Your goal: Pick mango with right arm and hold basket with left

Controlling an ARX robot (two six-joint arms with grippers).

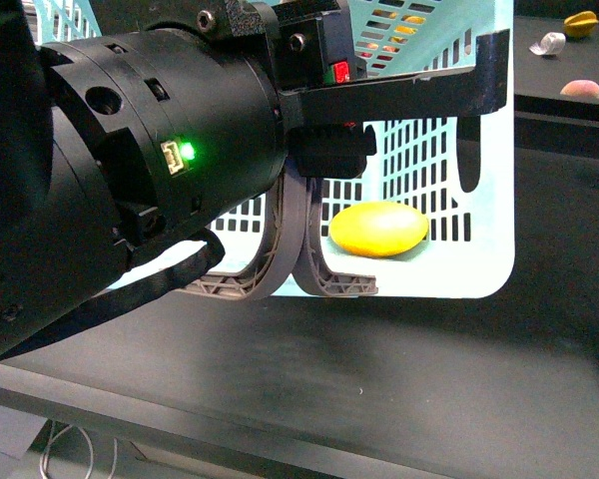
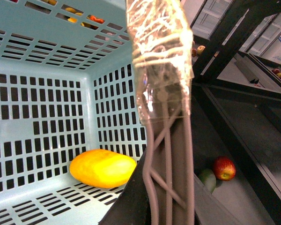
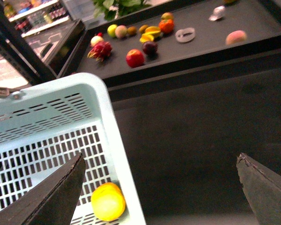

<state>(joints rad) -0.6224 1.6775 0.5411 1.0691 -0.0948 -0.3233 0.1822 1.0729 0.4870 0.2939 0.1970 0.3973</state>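
Note:
The yellow mango (image 1: 377,229) lies on the slotted floor of the turquoise basket (image 1: 491,267), near its corner. My bulky black left arm (image 1: 160,150) fills the left of the front view. In the left wrist view my left gripper (image 2: 166,206) is shut on the basket's turquoise wall, with the mango (image 2: 103,168) below and to one side. My right gripper (image 3: 161,187) is open over the dark table, just outside the basket's rim (image 3: 118,157). The mango (image 3: 108,201) shows inside that rim, near one finger (image 3: 51,197). The right gripper does not show in the front view.
A raised dark shelf behind holds loose fruit: a red apple (image 3: 135,57), a dragon fruit (image 3: 100,49), a peach (image 3: 237,37) and a star fruit (image 1: 581,23). Beside the basket lie a red apple (image 2: 224,168) and a green fruit (image 2: 207,179).

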